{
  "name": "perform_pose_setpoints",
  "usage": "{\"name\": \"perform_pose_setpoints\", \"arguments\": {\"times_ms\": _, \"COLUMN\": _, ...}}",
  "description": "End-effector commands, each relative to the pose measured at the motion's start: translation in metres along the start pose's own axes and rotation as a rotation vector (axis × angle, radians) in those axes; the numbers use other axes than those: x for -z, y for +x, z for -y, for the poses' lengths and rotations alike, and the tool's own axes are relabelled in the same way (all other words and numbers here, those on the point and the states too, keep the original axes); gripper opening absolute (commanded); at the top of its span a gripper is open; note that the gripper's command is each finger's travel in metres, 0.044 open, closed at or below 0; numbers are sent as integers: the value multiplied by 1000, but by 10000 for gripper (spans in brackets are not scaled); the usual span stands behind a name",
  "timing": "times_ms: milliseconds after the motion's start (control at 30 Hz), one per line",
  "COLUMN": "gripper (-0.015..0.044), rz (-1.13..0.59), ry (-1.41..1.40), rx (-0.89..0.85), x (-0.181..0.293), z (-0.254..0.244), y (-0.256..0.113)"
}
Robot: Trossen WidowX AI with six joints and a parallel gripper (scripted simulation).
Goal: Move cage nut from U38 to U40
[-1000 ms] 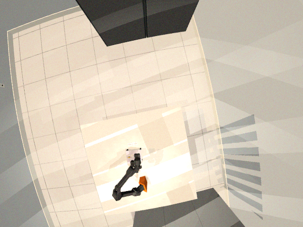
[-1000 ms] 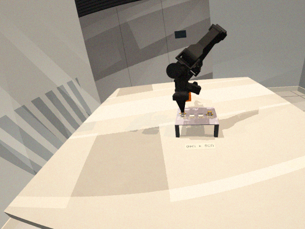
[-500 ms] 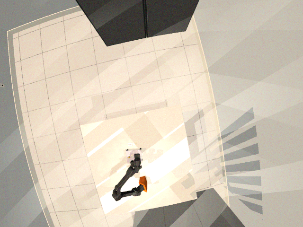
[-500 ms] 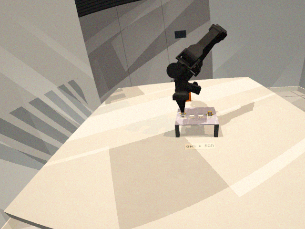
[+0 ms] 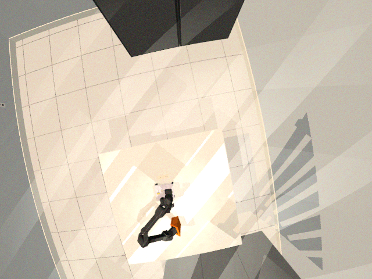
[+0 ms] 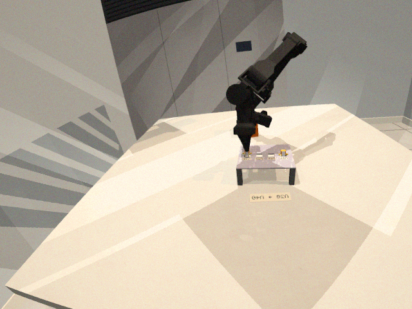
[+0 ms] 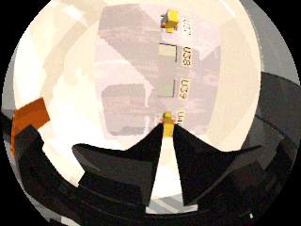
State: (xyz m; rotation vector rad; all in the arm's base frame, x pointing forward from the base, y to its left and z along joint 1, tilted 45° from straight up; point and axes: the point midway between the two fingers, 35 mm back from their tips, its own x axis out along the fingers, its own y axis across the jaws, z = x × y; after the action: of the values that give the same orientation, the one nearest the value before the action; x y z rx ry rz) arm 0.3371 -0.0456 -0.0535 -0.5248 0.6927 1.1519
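Note:
My gripper (image 7: 167, 128) (image 6: 246, 151) is shut on a yellow cage nut (image 7: 167, 121) (image 6: 246, 154) at hole U40 of the rail plate (image 7: 124, 61) (image 6: 262, 163). The fingertips are down close to the plate. The nut looks roughly square to the hole; its wings under the plate are hidden, so I cannot tell if they are open. Holes U38 (image 7: 167, 53) (image 6: 271, 155) and U39 (image 7: 166, 88) (image 6: 259, 155) are empty. The other cage nut (image 7: 170, 20) (image 6: 282, 152) sits at U37, at the far end of the row.
The plate stands on dark legs (image 6: 239, 176) (image 6: 291, 176) on the pale table (image 6: 149, 252). A label (image 6: 270, 197) reading U38 to U40 lies in front of it. An orange block (image 5: 175, 225) (image 7: 32, 118) is by the arm's base.

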Motion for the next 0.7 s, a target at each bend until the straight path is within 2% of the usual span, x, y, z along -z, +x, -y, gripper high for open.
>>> {"name": "perform_pose_setpoints", "arguments": {"times_ms": 0, "gripper": 28, "rz": 5, "ry": 2, "rx": 6, "x": -1, "z": 0, "y": 0}}
{"name": "perform_pose_setpoints", "arguments": {"times_ms": 667, "gripper": 28, "rz": 5, "ry": 3, "rx": 30, "x": -1, "z": -2, "y": 1}}
